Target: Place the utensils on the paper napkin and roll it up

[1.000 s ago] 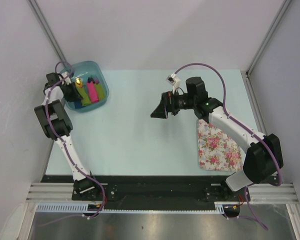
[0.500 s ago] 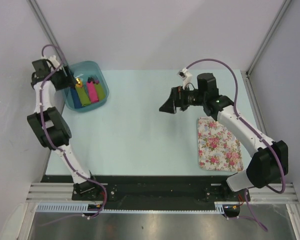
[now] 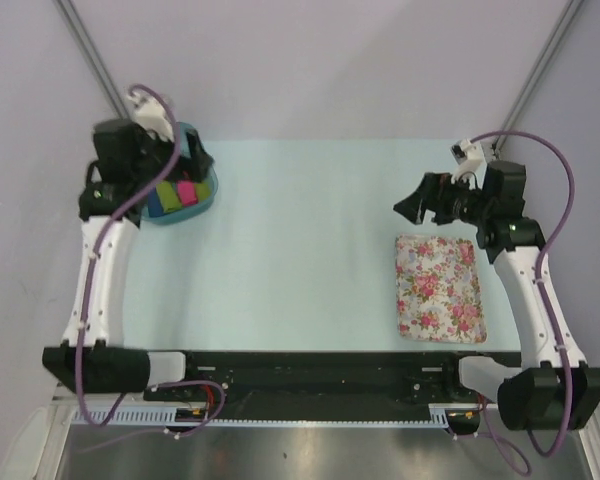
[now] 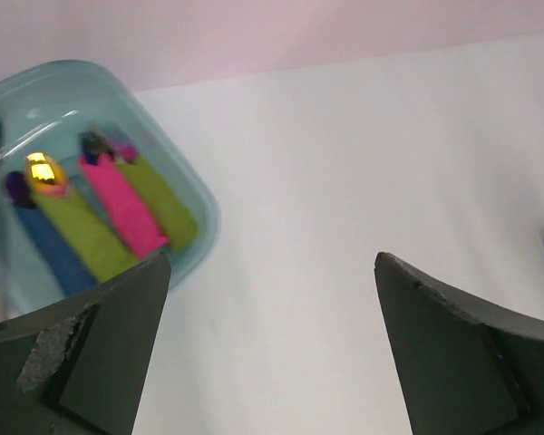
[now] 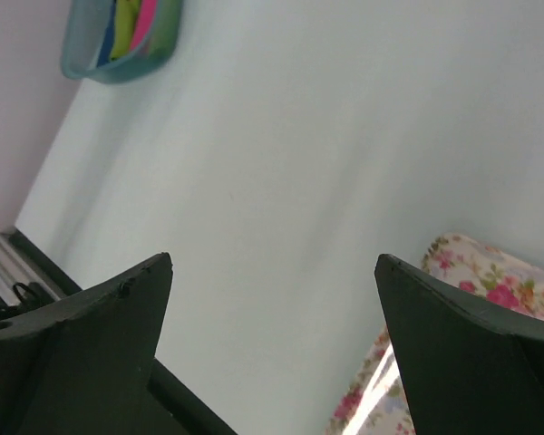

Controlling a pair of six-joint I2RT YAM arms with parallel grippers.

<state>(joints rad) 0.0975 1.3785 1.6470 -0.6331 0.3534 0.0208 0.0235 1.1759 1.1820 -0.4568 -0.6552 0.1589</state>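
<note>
The utensils show, rolled up in coloured napkins in the blue bowl. My left gripper (image 3: 193, 158) hangs open above the near right rim of the blue bowl (image 3: 202, 198), with nothing between its fingers (image 4: 270, 263). Blue, lime and pink rolls (image 4: 122, 204) lie side by side in that bowl (image 4: 192, 186). Small dark tips and a shiny gold spot (image 4: 42, 170) sit at their far ends. Off to the right, my right gripper (image 3: 412, 203) is open and empty (image 5: 272, 263). It is raised above the table just beyond the floral mat's far left corner.
The white pink-flowered mat (image 3: 440, 288) lies flat at the right, near the right arm's base; its corner shows in the right wrist view (image 5: 490, 281). The bowl (image 5: 118, 63) stands at the far left corner. Metal frame posts rise at both back corners.
My left gripper has opened, and its arm has swung up and out of the bowl. The right gripper has drawn back to the right, staying open.
</note>
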